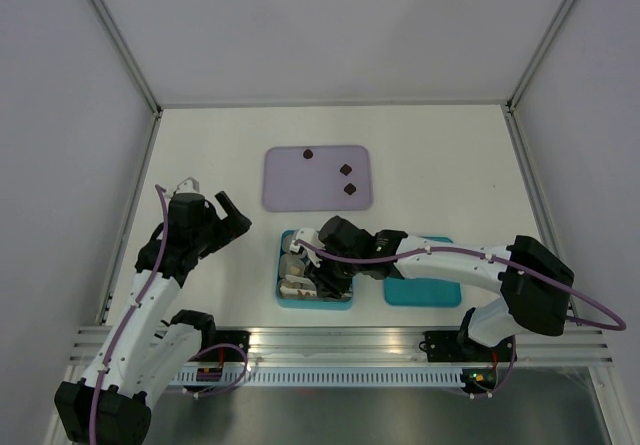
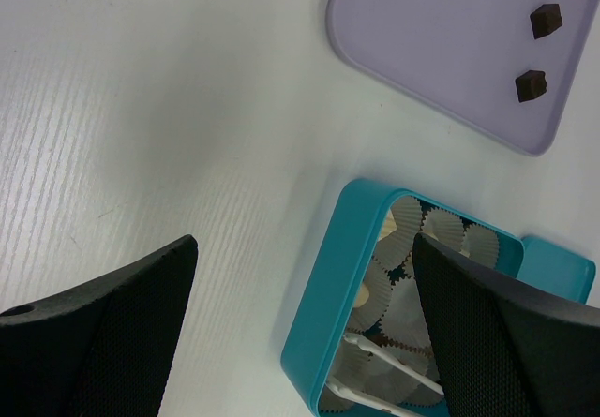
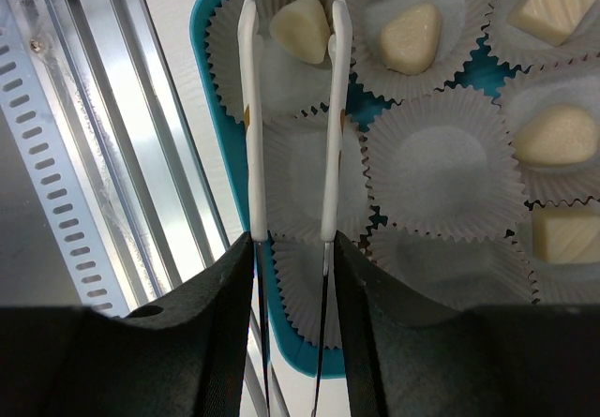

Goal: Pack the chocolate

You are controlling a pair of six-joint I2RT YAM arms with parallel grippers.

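Observation:
My right gripper (image 3: 289, 248) is shut on white tweezers (image 3: 247, 108) over the teal box (image 1: 283, 265). The tweezer tips stand either side of a cream chocolate (image 3: 300, 25) that sits in the corner paper cup. Other cream pieces (image 3: 410, 37) lie in neighbouring cups. Three dark chocolates (image 1: 346, 169) rest on the lavender tray (image 1: 290, 190); two of them (image 2: 545, 20) show in the left wrist view. My left gripper (image 2: 302, 244) hangs open above the table beside the box's left wall (image 2: 328, 286), holding nothing.
The teal lid (image 1: 423, 290) lies right of the box. An aluminium rail (image 3: 141, 155) runs along the table's near edge, close to the box. Several paper cups (image 3: 441, 159) in the box hold nothing.

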